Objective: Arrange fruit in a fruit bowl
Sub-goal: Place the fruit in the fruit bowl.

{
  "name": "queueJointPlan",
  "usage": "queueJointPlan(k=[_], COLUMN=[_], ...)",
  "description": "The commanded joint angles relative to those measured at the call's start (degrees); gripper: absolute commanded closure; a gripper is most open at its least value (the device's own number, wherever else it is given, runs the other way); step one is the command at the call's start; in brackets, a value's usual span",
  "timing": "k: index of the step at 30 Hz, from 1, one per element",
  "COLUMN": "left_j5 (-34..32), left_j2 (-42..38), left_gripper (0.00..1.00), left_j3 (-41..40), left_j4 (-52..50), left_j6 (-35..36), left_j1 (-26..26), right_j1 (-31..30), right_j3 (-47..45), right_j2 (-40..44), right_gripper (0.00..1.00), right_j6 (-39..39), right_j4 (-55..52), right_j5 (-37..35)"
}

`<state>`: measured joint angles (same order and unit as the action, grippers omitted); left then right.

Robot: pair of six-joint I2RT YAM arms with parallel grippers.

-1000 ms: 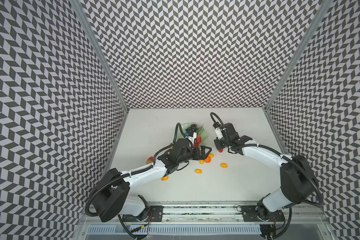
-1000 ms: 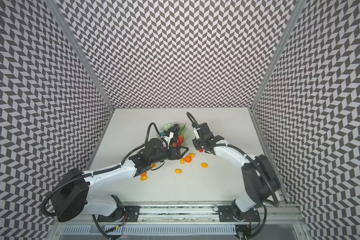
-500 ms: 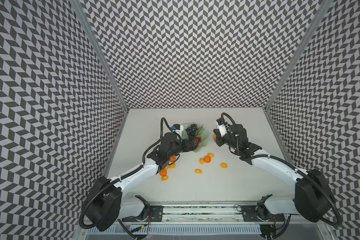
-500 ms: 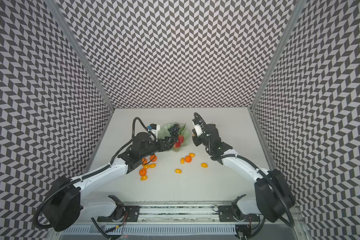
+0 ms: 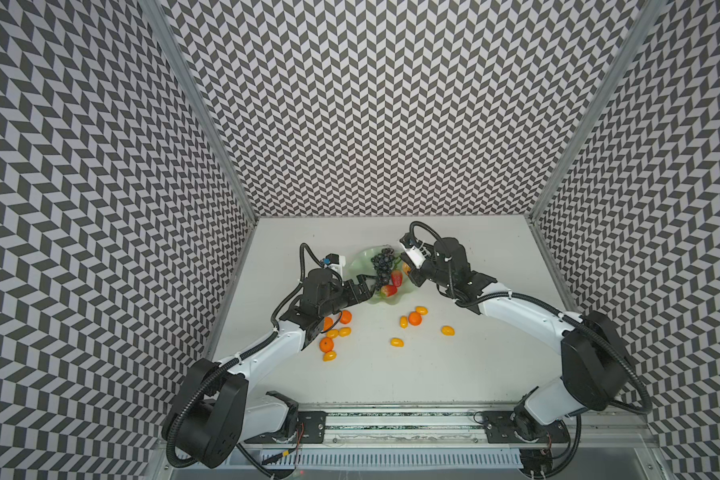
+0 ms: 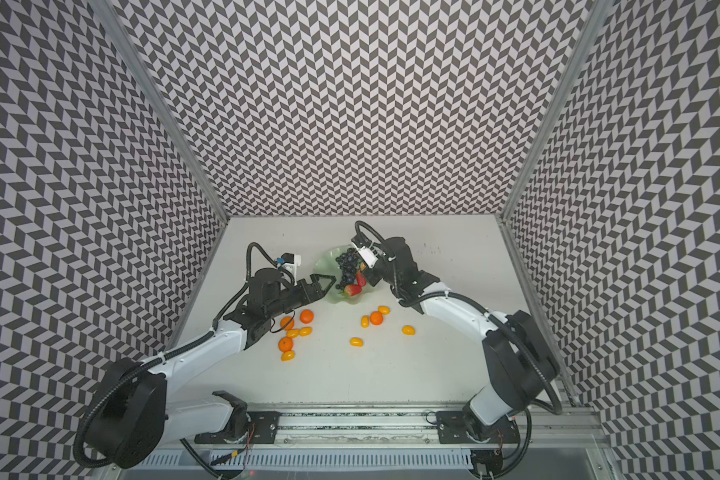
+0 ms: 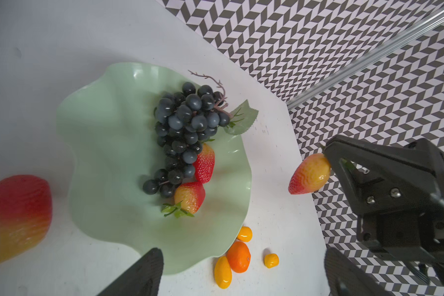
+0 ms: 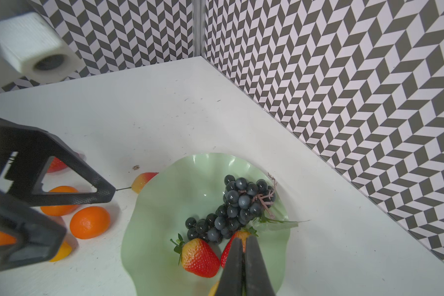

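While the right gripper [image 8: 243,249] keeps its jaws pressed together on the green leafy cap of a strawberry [image 7: 310,173], the berry hangs from the jaw tips, red at its point and fading to yellow-orange near the cap. It hangs close to the rim of the fruit bowl [image 7: 95,143]; whether it is over the bowl or just outside it cannot be told.

The bowl is pale mint green, glossy and shallow, with a wavy, petal-like rim. It sits on the white table [image 5: 454,374] between the two sets of jaws. Inside lies a dark blue-black grape bunch [image 7: 185,128] with a brown stalk and one green leaf. Two strawberries [image 7: 204,164] touch the bunch's narrow end, almost straight below the right jaws in the right wrist view.

The left gripper [image 6: 326,286] has its jaws wide apart with nothing between them, the tips at the bowl's rim opposite the right jaws. A red-to-yellow pear [image 7: 16,217] lies on the table just beside that rim, its thin stem pointing at one left fingertip.

Round orange tangerines [image 5: 345,317] and oval yellow-orange kumquats [image 5: 344,331] lie clustered on the table behind the left jaws, partly under that wrist. Others are scattered on the table between the bowl and the arm bases.
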<state>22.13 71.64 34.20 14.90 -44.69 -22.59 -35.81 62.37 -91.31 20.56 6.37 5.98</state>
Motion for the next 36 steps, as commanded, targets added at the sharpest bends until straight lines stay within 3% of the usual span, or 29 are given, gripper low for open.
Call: queueJointPlan(k=[1,10,19,36], left_j5=[2.74,6.88,9.06,10.02], left_j2=[-1.59,-2.15,-2.32,-1.93], left_gripper=[0.0,0.0,0.0,0.0], left_j3=[-1.1,-3.19,-4.62,-4.82], left_j4=[2.95,5.18,6.29,5.85], left_j6=[-0.96,-2.23,-2.86,-2.51], left_j1=[2.11,7.6,10.44,11.12], right_j1=[-1.24,-2.3,-6.54,-6.03], right_j3=[2.07,7.09,7.24,9.56], right_j2=[-2.72,-10.49,-15.76,-22.7], right_gripper=[1.0,1.0,1.0,1.0], right_j6=[4.72,11.05,22.73,31.69], right_j4=[1.49,-0.97,-0.02,-0.29], right_j5=[-2.12,-3.77,-16.41,-16.16])
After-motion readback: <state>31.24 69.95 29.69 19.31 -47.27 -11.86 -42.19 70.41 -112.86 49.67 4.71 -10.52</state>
